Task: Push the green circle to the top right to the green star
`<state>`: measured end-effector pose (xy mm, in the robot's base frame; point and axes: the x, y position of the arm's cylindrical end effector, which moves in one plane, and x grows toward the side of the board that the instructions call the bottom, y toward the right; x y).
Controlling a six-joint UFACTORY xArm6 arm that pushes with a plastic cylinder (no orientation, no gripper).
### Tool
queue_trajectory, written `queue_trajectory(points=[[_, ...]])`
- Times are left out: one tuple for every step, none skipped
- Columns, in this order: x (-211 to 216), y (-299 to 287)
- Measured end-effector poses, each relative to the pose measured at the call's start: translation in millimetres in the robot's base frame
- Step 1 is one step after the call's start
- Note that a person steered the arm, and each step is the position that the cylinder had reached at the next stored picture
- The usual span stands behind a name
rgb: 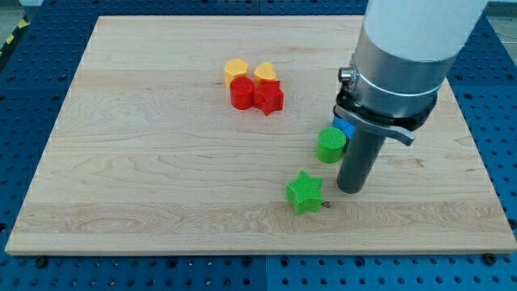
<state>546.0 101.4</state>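
Observation:
The green circle [330, 145] lies right of the board's centre. The green star [304, 192] lies below it and slightly to the view's left, a short gap apart. My tip [350, 189] rests on the board just right of the green star and below-right of the green circle, touching neither as far as I can tell. The rod stands close against the circle's right side.
A blue block [345, 127] sits just above-right of the green circle, mostly hidden by the arm. A red circle [241, 93], a red star [268, 97] and two yellow blocks [236, 69] [265, 73] cluster at the upper middle of the wooden board [145, 162].

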Motion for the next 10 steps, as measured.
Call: queue_trajectory(points=[[12,-29],[25,-46],[28,-49],[34,-60],[34,-56],[38,-34],[38,-26],[38,16],[25,34],[-19,36]])
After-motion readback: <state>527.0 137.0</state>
